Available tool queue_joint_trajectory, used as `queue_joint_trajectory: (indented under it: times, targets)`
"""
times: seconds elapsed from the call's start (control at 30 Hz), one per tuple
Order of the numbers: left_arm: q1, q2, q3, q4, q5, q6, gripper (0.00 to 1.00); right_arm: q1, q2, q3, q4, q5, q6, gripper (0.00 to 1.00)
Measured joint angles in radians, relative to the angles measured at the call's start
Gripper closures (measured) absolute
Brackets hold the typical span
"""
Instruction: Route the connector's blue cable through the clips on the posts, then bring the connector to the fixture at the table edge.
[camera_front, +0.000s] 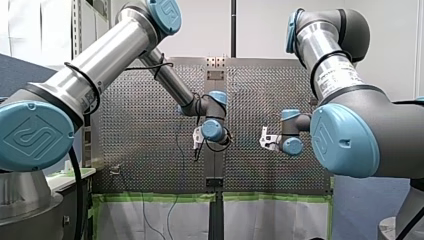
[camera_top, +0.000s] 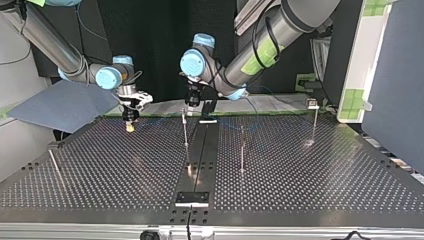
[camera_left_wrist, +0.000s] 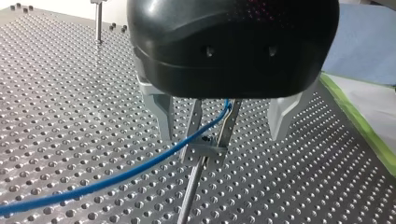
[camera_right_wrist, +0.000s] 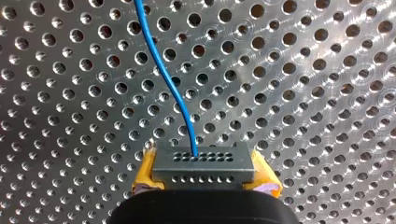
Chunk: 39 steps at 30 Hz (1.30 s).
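Note:
My right gripper (camera_right_wrist: 204, 176) is shut on the grey connector (camera_right_wrist: 203, 161), which sits clamped between its yellow pads (camera_right_wrist: 144, 173). The blue cable (camera_right_wrist: 161, 70) leaves the connector's face and runs away over the perforated table. In the top view that gripper (camera_top: 130, 124) hangs low over the table at the far left. My left gripper (camera_left_wrist: 219, 137) stands open, its metal fingers (camera_left_wrist: 159, 114) on either side of a clip (camera_left_wrist: 205, 150) on a thin post. The blue cable (camera_left_wrist: 116, 177) passes through that clip. In the top view this gripper (camera_top: 192, 104) hovers over the middle post (camera_top: 185, 131).
More thin posts stand on the table: one at centre right (camera_top: 242, 150), one at the far right (camera_top: 315, 122) and a leaning one at the near left (camera_top: 53, 164). A black fixture plate (camera_top: 192, 198) sits at the near edge. Green-taped panels (camera_top: 360, 60) border the right side.

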Motion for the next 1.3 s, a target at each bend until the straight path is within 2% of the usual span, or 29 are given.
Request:
queue_joint_trajectory:
  times: [1.3]
  targets:
    - [-0.01,0.008,0.0,-0.016,-0.015,0.004,0.0,0.0,0.001,0.0,0.0,0.0,0.0,1.0]
